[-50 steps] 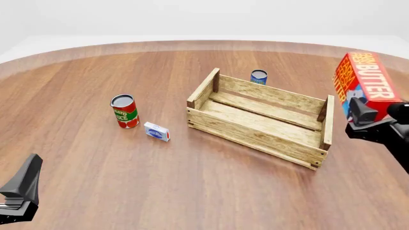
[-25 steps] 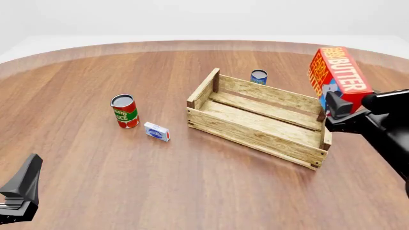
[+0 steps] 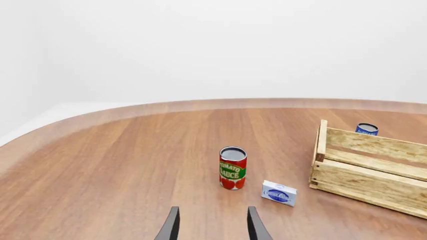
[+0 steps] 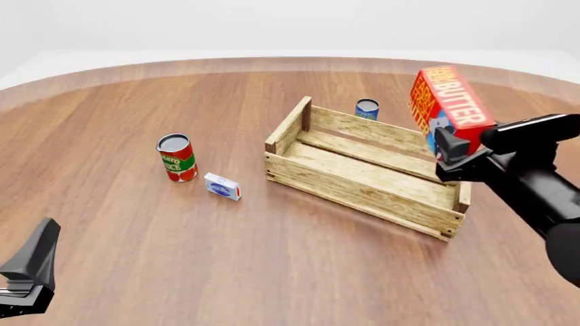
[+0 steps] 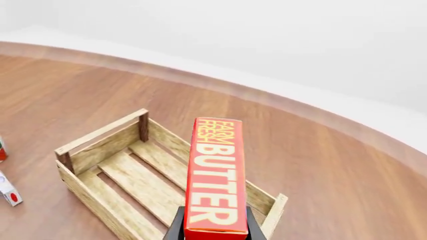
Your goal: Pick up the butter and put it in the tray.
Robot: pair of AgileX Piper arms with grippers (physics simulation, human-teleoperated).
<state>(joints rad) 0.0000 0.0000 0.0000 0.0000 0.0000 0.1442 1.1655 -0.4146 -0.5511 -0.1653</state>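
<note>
We see a slatted pale-wood tray (image 4: 363, 170) with darker corner posts on a glossy wood-grain table (image 4: 181, 258). A red tomato can (image 4: 176, 157) and a small white-and-blue box (image 4: 222, 186) stand to its left, a blue can (image 4: 367, 109) behind its far wall. Our right gripper (image 4: 453, 153) clamps the red butter (image 4: 449, 109) carton by its lower end, tilted above the tray's right end. Our left gripper (image 3: 212, 227) hangs open, near left.

Right arm (image 4: 534, 183): showing as matte black, rounded and tube-like, thickening toward the picture's edge.
Right gripper (image 4: 453, 146): showing black, wedge-shaped fingers.
Left gripper (image 4: 32, 261): showing dark grey, tapered blade-like fingers; a paler strip at its base is possibly metal.
Left fingers (image 3: 170, 225): appearing thin, dark, slightly curved.
</note>
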